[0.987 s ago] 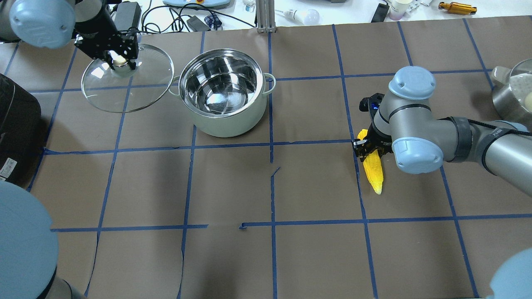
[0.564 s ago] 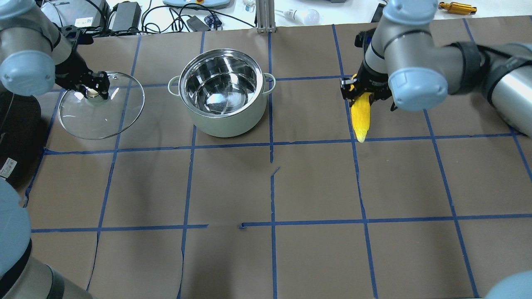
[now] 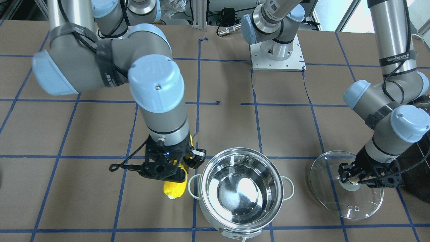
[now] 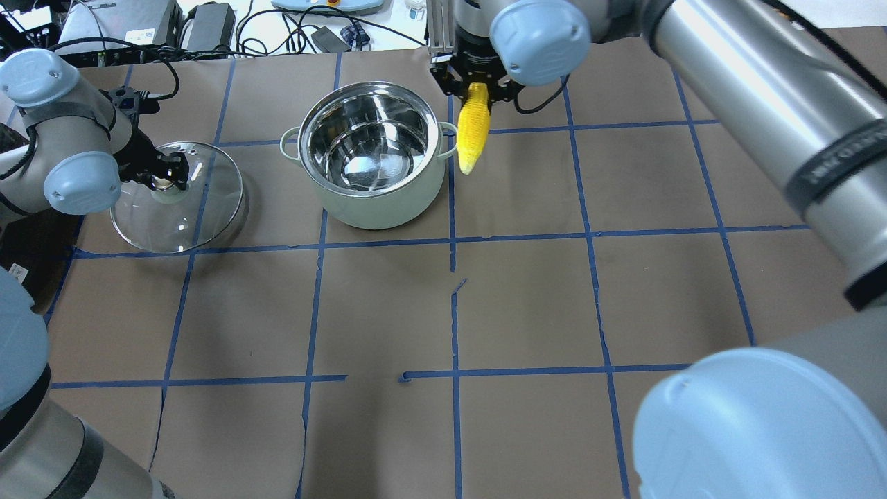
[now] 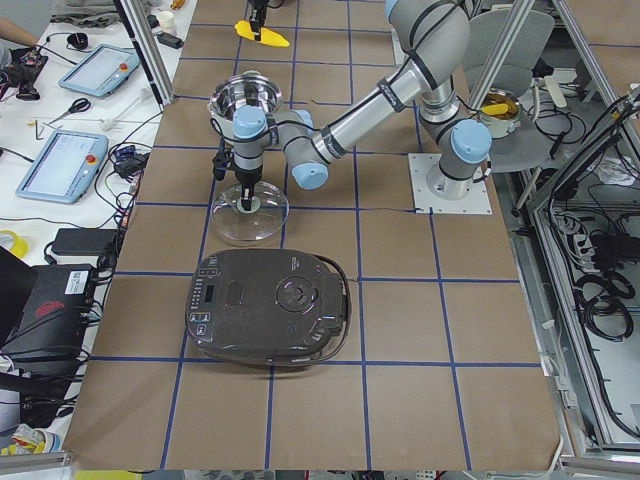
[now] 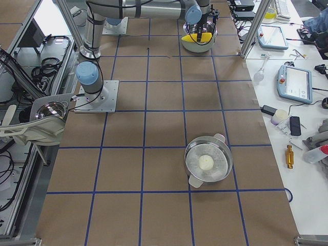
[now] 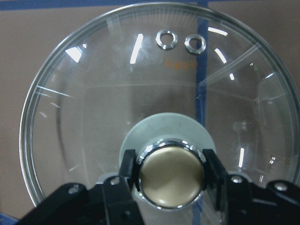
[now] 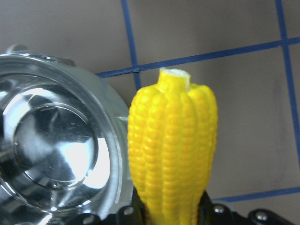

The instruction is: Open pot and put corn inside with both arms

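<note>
The steel pot [image 4: 378, 204] stands open and empty at the table's far middle; it also shows in the front view [image 3: 265, 174] and the right wrist view [image 8: 61, 140]. My right gripper [image 4: 475, 90] is shut on the yellow corn [image 4: 471, 138]. The corn hangs roughly level just outside the pot's right handle, beside the rim [image 3: 174, 190] [image 8: 172, 150]. My left gripper [image 4: 165, 181] is shut on the brass knob [image 7: 171, 173] of the glass lid [image 4: 187, 218]. It holds the lid low at the pot's left [image 3: 339, 198].
A black appliance [image 5: 270, 305] sits at the table's left end, close behind the lid. A second steel pot [image 6: 207, 164] with a white lump inside stands at the right end. Cables and devices [image 4: 277, 28] lie beyond the far edge.
My right arm has lifted the corn from the right of the table and carried it left to the pot's right handle. My left gripper has moved the lid left and down, away from the pot.
</note>
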`<state>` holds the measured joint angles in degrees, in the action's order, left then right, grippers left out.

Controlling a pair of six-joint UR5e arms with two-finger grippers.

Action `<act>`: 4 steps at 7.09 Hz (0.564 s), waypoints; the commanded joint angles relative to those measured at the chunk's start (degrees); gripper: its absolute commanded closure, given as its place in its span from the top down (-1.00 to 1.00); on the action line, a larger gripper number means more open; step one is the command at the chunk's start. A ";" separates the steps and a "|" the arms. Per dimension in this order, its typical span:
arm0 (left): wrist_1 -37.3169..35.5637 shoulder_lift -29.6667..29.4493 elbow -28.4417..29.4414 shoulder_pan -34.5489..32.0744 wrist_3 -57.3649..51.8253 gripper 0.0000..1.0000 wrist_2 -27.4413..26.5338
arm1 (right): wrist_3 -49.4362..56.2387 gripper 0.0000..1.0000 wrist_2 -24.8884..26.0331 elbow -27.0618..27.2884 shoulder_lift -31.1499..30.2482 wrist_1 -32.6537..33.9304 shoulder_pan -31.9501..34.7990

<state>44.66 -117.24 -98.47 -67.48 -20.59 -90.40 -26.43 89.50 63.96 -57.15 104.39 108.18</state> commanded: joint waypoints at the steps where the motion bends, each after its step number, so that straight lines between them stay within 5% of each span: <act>1: -0.01 -0.27 -0.15 0.07 0.29 -0.60 1.62 | 0.05 -1.00 0.32 -9.18 8.43 -0.07 5.71; 4: 0.60 -0.09 -0.67 -0.02 -0.50 -0.60 1.63 | 8.57 -1.00 0.23 -9.38 10.29 2.38 6.77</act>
<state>45.02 -117.37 -98.99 -67.46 -20.62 -88.81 -20.49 89.82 54.76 -47.78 105.34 114.20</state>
